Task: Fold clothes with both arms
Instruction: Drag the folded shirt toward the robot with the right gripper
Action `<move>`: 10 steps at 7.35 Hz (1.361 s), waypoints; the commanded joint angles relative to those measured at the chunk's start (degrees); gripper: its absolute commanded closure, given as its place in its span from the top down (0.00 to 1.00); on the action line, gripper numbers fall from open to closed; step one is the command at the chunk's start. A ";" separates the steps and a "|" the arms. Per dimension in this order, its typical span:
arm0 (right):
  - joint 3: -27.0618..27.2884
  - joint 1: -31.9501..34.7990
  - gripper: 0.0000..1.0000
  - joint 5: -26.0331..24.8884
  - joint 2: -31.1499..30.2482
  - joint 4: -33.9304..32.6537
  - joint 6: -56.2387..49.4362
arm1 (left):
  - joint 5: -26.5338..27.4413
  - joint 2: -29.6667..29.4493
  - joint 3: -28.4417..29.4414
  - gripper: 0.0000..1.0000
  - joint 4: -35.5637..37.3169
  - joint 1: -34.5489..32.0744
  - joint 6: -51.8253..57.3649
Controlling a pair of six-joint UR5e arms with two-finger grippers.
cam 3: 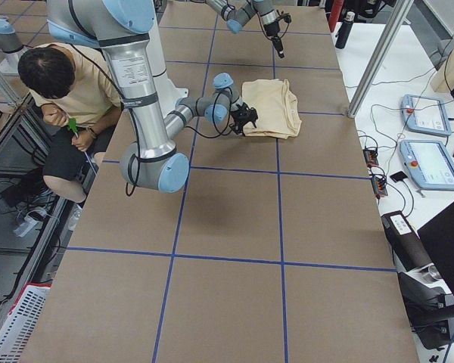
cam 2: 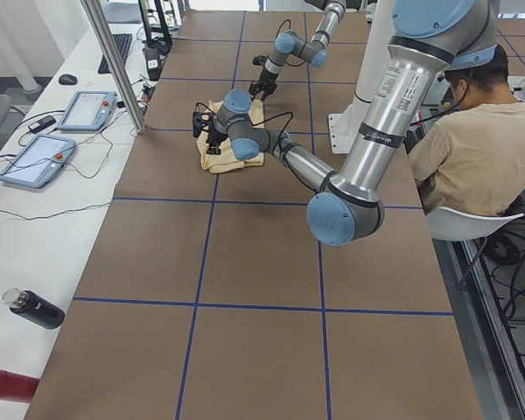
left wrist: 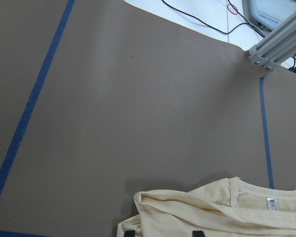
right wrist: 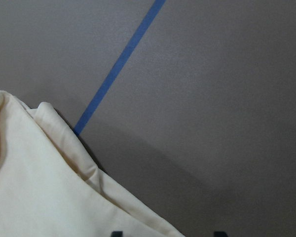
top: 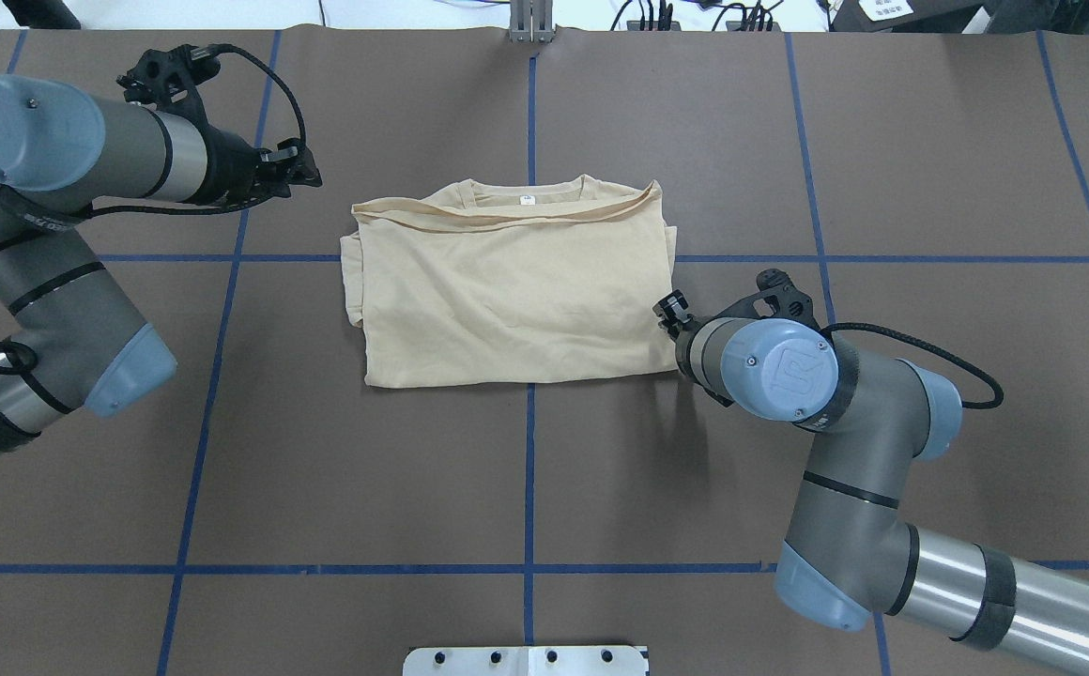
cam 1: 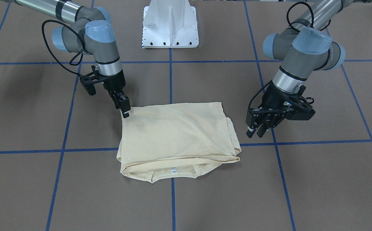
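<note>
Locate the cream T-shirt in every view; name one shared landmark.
Front-facing: T-shirt centre, neckline nearest camera.
Overhead: T-shirt centre, neckline at top.
Exterior left: T-shirt upper middle, behind near arm.
Exterior right: T-shirt upper middle, beyond near arm.
Left wrist: T-shirt bottom edge, right.
Right wrist: T-shirt bottom-left corner.
Landmark: white neck label, front-facing, overhead, left wrist.

Cream T-shirt (left wrist: pixel 222 213) on brown table (left wrist: pixel 138 98); dark tips, perhaps jaws, overlap it.

Overhead: right claw (cam 1: pixel 125 113) mostly hidden under its own wrist. Wrist views crop fingertips (right wrist: pixel 117 233) at the bottom edge. T-shirt (cam 1: pixel 176 134) label (cam 1: pixel 173 170) text too small to read.
</note>
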 commanded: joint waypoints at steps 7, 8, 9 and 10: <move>11.75 -3.74 0.00 0.43 -10.32 -0.67 -0.25 | -0.75 -0.42 -0.43 0.45 -0.08 0.09 0.53; 18.69 -7.25 0.00 0.69 -15.00 -1.11 -0.34 | -1.45 -0.77 -1.30 0.44 0.00 0.09 0.62; 23.20 -12.77 0.00 0.26 -15.91 -8.59 -0.17 | -6.76 -0.77 -3.05 0.47 0.09 0.09 0.53; 26.03 -18.05 0.00 0.25 -14.18 -15.89 0.10 | -10.38 -0.77 -3.94 0.57 0.09 0.09 0.27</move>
